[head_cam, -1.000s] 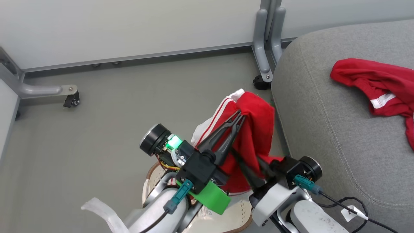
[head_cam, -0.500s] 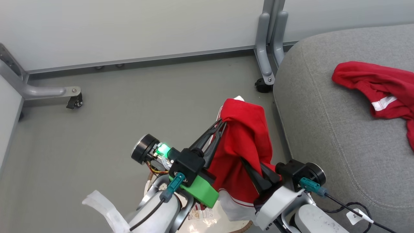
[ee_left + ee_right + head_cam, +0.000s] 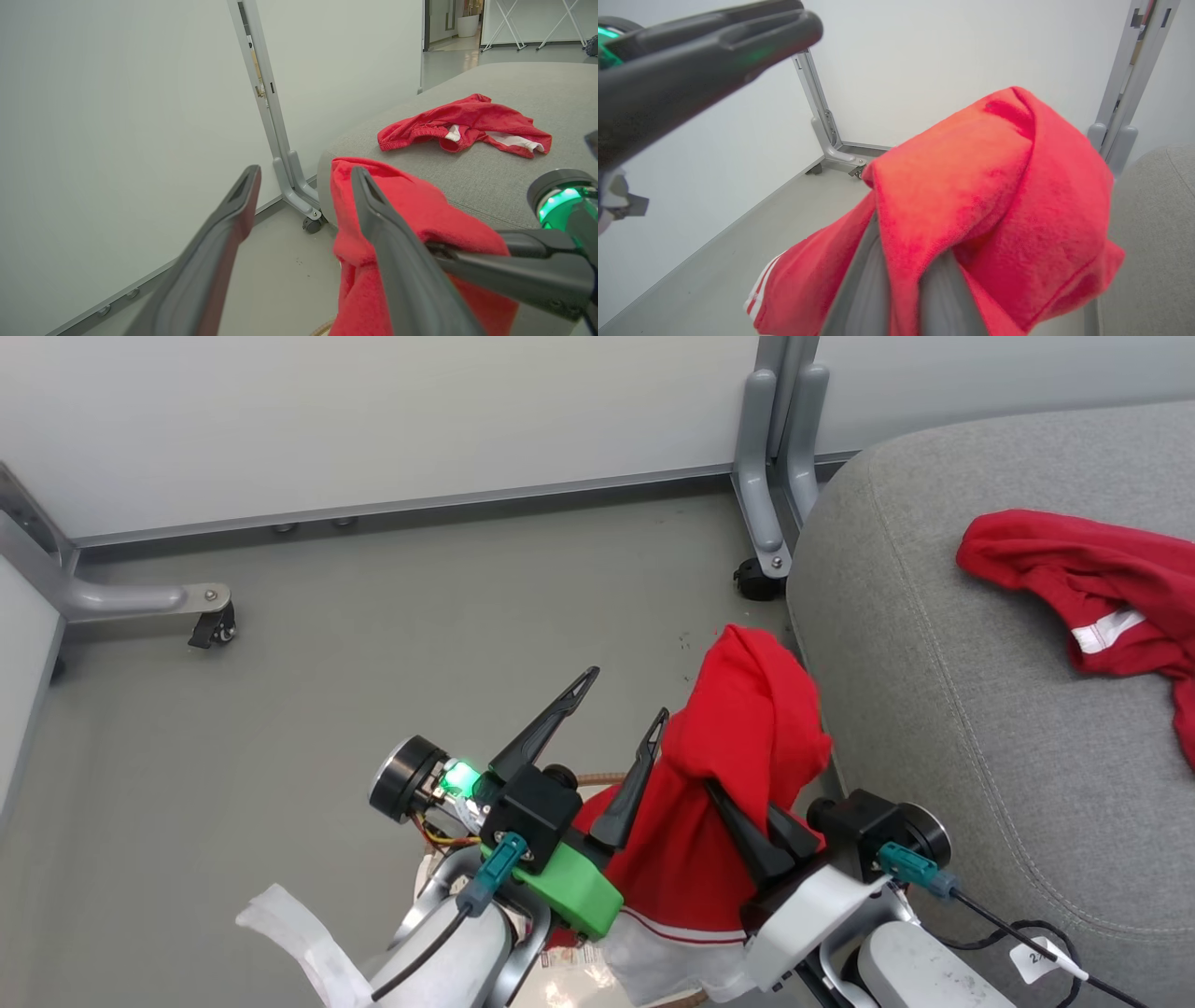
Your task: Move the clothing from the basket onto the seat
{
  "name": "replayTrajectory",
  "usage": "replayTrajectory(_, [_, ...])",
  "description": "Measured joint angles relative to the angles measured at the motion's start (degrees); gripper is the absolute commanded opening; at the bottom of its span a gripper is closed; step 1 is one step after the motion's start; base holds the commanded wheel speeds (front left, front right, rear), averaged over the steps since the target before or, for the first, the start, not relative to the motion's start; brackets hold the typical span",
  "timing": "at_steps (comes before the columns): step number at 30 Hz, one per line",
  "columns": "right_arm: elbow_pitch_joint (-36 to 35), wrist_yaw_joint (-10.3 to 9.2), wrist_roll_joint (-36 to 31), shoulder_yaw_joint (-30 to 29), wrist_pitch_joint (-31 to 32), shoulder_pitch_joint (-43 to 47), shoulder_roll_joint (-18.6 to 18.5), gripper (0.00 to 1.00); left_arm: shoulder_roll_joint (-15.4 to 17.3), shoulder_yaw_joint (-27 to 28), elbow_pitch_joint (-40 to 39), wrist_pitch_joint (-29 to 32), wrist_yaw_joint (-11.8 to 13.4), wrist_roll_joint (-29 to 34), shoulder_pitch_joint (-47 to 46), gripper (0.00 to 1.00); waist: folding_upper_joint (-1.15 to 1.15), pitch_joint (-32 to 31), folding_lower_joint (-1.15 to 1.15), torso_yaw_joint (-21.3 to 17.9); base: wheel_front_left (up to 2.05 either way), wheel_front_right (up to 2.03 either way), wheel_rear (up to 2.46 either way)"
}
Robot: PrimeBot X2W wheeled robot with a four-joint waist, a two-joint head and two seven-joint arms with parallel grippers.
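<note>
One piece of red clothing with white stripes hangs off the floor beside the grey seat. My right gripper is shut on it, fingertips buried in the fabric; in the right wrist view the cloth drapes over that gripper. My left gripper stands open just left of the garment, with nothing between its fingers. A second red garment lies spread on the seat. Only parts of the basket's brown rim and pale inside show behind and between my arms.
Grey partition legs on casters stand at the seat's far corner and at the left, below a white wall panel. Grey floor stretches to the left. A black cable with a white tag lies at lower right.
My left gripper has opened and let go of the garment. The right gripper has shut on it, and the cloth now hangs from the right gripper, slightly nearer the seat.
</note>
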Motion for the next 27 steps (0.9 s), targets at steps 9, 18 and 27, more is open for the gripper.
replayTrajectory(9, [-0.03, 0.00, 0.00, -0.03, 0.00, -0.02, -0.03, 0.00, 0.23, -0.30, 0.00, 0.00, 0.34, -0.23, -0.14, 1.00, 0.00, 0.26, 0.00, 0.33, 0.00, 0.00, 0.00])
replayTrajectory(18, [-0.03, 0.00, 0.00, 0.04, 0.00, -0.08, -0.32, 0.00, 0.38, -0.48, 0.27, 0.08, 0.67, -1.00, -0.20, 1.00, 0.00, 0.48, 0.00, -0.04, 0.00, 0.00, 0.00])
replayTrajectory(27, [-2.30, 0.00, -0.53, -1.48, 0.00, -0.98, -0.97, 0.00, 1.15, -0.11, 0.18, -0.09, 1.33, -1.52, -0.34, 1.00, 0.00, 1.85, 0.00, -2.02, 0.00, 0.00, 0.00])
